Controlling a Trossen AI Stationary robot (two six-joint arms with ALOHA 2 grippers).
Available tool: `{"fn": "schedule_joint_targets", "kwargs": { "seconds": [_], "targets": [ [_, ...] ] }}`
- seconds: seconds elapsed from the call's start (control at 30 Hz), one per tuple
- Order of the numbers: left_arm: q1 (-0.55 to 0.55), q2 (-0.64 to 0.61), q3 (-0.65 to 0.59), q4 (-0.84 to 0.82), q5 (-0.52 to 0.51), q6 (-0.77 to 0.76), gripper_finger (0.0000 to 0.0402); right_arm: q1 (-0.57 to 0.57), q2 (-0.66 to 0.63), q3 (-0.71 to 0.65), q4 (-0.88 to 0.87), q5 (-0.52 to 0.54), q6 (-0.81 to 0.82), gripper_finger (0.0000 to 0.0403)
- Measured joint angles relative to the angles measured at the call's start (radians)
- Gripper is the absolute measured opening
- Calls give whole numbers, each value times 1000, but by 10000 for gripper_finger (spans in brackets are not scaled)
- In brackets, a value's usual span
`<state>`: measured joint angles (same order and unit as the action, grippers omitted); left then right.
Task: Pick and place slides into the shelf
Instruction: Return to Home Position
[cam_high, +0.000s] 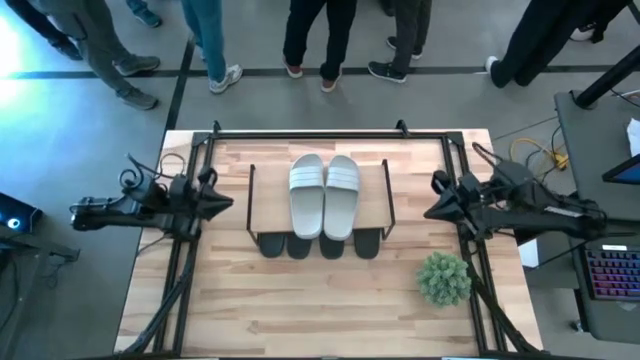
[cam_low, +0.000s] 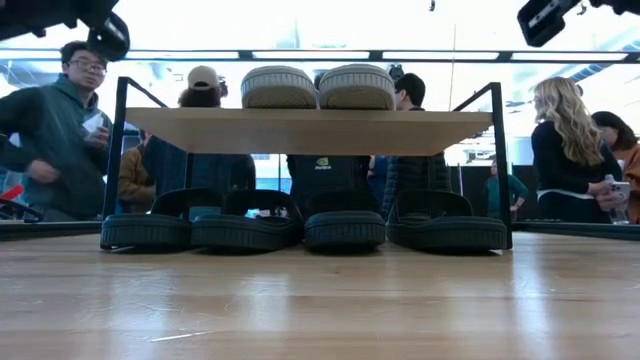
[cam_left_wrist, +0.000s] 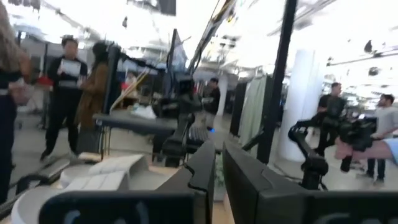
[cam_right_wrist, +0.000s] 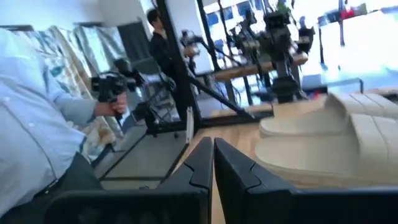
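From above I see only toes of four plain black slides (cam_high: 331, 246) under the light-wood shelf (cam_high: 270, 200) (low view shows them whole), two pale grey slides (cam_high: 307, 195) on top; left gripper (cam_high: 228, 203) and right gripper (cam_high: 428, 213) flank it, pinched closed.

Tabletop (cam_high: 300, 310): pale wood in glued strips, smooth, soft sheen. Shelf board (cam_low: 310, 130): light wood, smooth, matt. Shelf legs (cam_low: 499, 160): thin black metal. Pale slides (cam_high: 307, 195) on board: grey-white, matt, rubbery or foam look, ribbed straps. Black slides (cam_low: 245, 232) under board: matt, rubbery, grooved sole edges. Frame (cam_high: 300, 133) along tabletop edges: black metal. Plant (cam_high: 444, 277) near right edge: green, tufted, rough. Left gripper (cam_left_wrist: 219, 149), right gripper (cam_right_wrist: 213, 146): dark hard plastic, matt.
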<state>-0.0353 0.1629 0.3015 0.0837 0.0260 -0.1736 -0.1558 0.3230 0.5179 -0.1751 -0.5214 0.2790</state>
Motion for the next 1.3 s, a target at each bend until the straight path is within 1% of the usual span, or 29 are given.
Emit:
{"fn": "schedule_joint_targets", "kwargs": {
  "seconds": [0.17,0.27,0.4,0.6,0.77,1.03,1.3],
  "targets": [
    [0,-144,-79,20,18,23,17,1,-106,-87,80,9,1,8],
    [0,-135,-101,7,19,23,17,1,-154,-132,110,27,6,8],
    [0,-109,-131,46,21,6,17,1,-190,-200,170,29,39,8],
    [0,-135,-211,139,50,-4,17,2,-188,-294,332,26,66,8],
    [0,-136,-280,196,74,-26,17,3,-195,-346,375,19,88,8],
    [0,-130,-293,118,79,-22,17,3,-205,-398,394,17,71,8],
    [0,-135,-294,-30,80,-18,17,3,-210,-463,460,17,28,8]
  ]
}}
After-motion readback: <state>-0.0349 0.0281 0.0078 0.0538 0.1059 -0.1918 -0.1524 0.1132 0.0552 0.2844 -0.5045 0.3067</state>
